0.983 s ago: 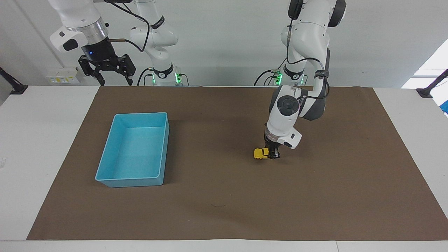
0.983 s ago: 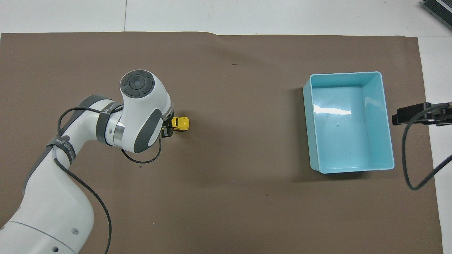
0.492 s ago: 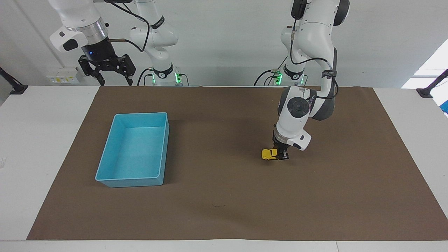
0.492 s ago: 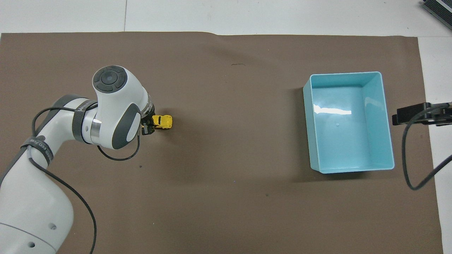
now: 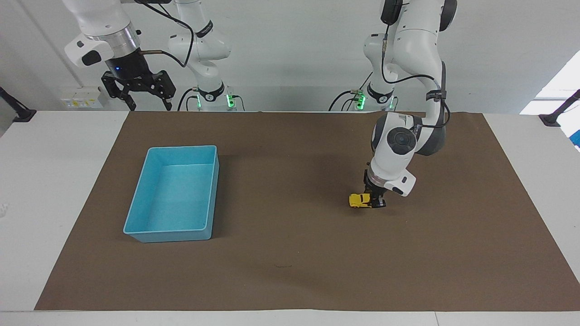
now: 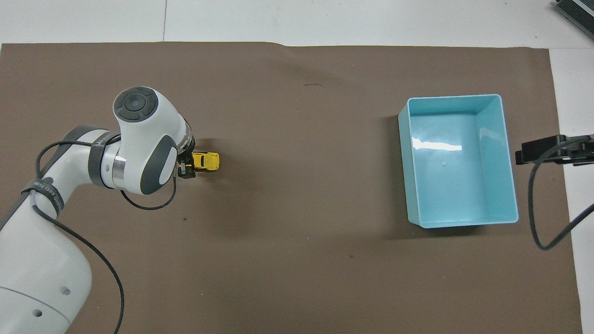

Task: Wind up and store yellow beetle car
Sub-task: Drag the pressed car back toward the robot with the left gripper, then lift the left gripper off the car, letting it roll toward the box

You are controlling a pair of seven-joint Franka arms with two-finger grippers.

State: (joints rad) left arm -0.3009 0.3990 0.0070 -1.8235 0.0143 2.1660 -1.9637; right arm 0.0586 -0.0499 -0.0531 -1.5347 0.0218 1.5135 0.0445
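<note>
yellow beetle car [image 5: 361,200] on worktop, toward left arm's end | left claw [image 5: 375,202] at its rear, grip state unreadable | long axis points at blue bin [image 5: 145,209] | right claw [image 5: 138,93] spread, waiting

Bright, even light fills both views, mostly from overhead. The left gripper [image 5: 374,202] throws only a soft, diffuse shadow on the brown mat [image 5: 290,271] right under and around its fingers [image 6: 185,170]. Toward the right arm's end, well apart from those fingers, a white glare streak lies on the floor of the light blue bin [image 6: 508,185] (overhead view only). Both views are sharp, with no visible blur.
</note>
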